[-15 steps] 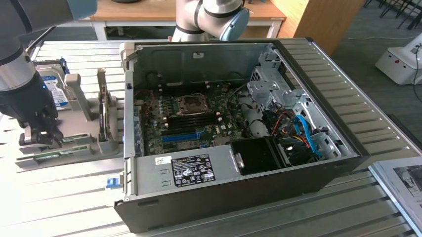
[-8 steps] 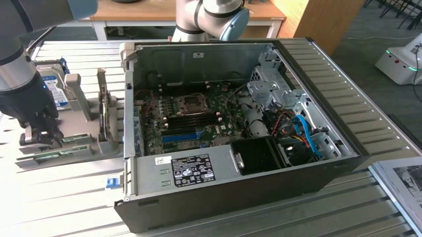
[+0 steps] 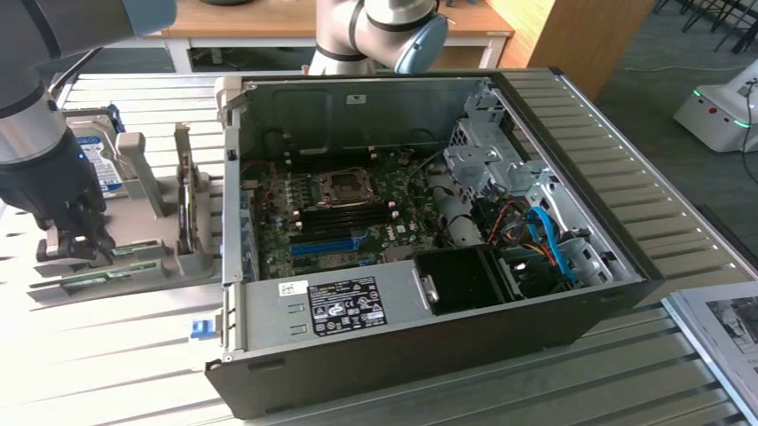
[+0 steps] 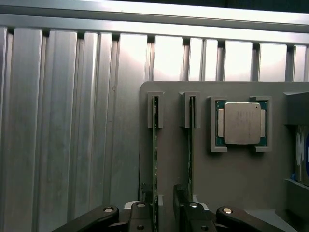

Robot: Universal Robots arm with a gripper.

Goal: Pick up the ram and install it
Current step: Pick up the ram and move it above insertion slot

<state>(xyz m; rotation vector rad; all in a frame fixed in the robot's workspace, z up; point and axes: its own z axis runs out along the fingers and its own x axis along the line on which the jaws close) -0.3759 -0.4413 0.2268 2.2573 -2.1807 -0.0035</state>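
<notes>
Two rams stand on edge in slots of a grey holder tray (image 4: pixel 227 193): one ram (image 4: pixel 155 159) runs between my fingers, the other ram (image 4: pixel 191 145) lies just beside them. My gripper (image 4: pixel 161 215) is open and straddles the first stick, one finger (image 4: pixel 140 212) on each side, gripping nothing. In the exterior view the gripper (image 3: pixel 74 244) is low over the tray (image 3: pixel 166 266) at the exterior view's left, where green ram edges (image 3: pixel 119 271) show. The open computer case (image 3: pixel 414 355) holds the motherboard with its black memory slots (image 3: pixel 346 213).
A processor chip (image 4: pixel 240 123) sits in a pocket of the tray beside the sticks. A hard drive (image 3: pixel 89 160) with a blue-white label stands at the tray's back. A blue slot (image 3: pixel 326 247) lies on the motherboard. The base of my robot arm (image 3: pixel 379 35) stands behind the case.
</notes>
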